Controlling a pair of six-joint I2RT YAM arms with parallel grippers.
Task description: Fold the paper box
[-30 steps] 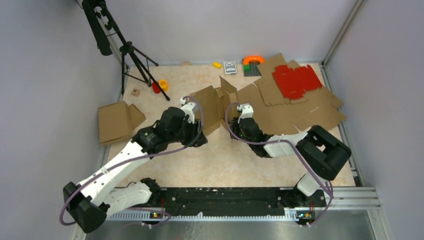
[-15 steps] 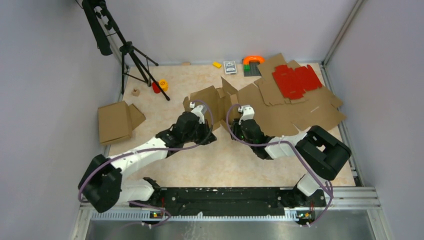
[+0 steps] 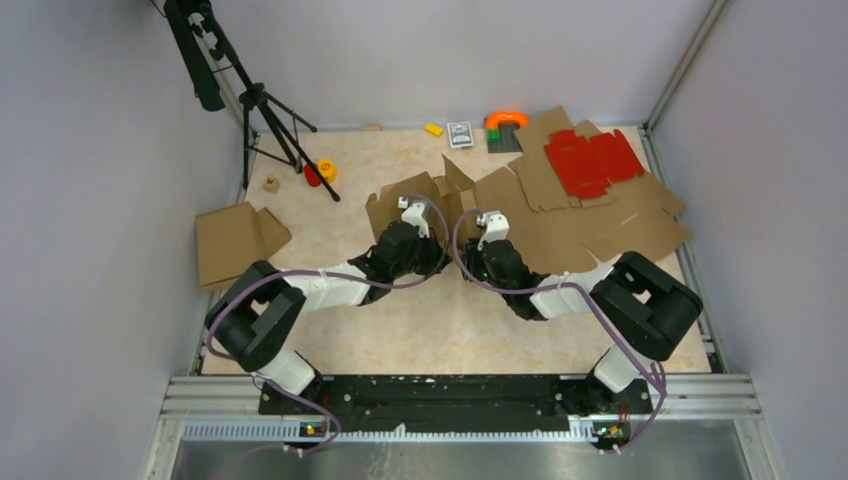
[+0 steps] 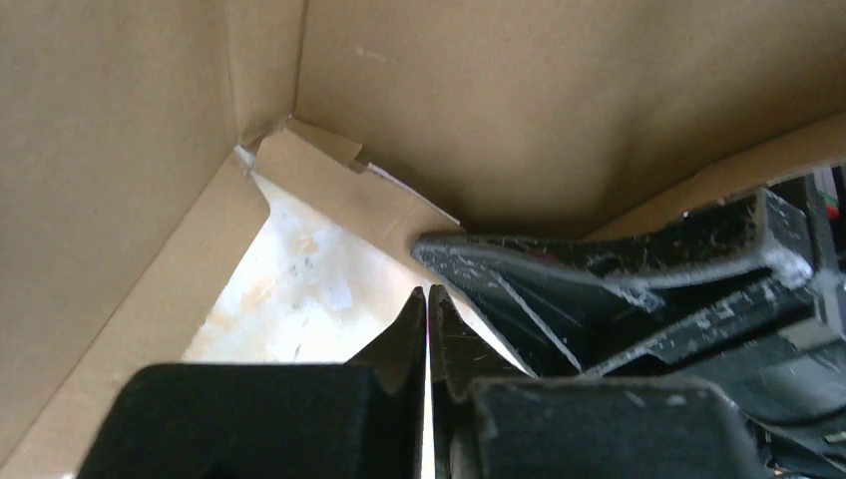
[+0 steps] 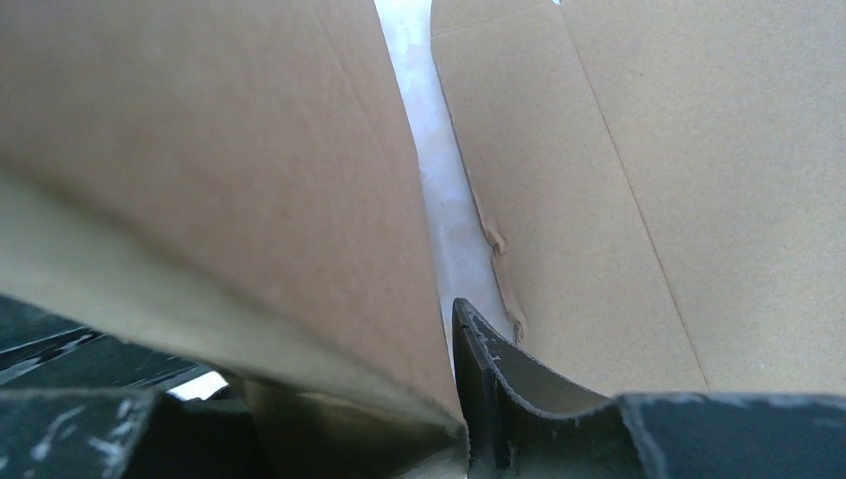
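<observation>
The box [image 3: 410,195], part-raised w/ walls up, stands mid-table [image 3: 400,320], just beside flat cardboard sheets [image 3: 600,235] on its R. L gripper [image 4: 427,304] is inside the box near an inner corner, fingers pressed together w/ nothing betw. them. R gripper [image 5: 449,409], close beside it, pinches a box wall betw. its fingers.

Upright paper box [image 3: 403,196] walls block ahead; bare table [image 3: 440,325] nearer lies open
</observation>
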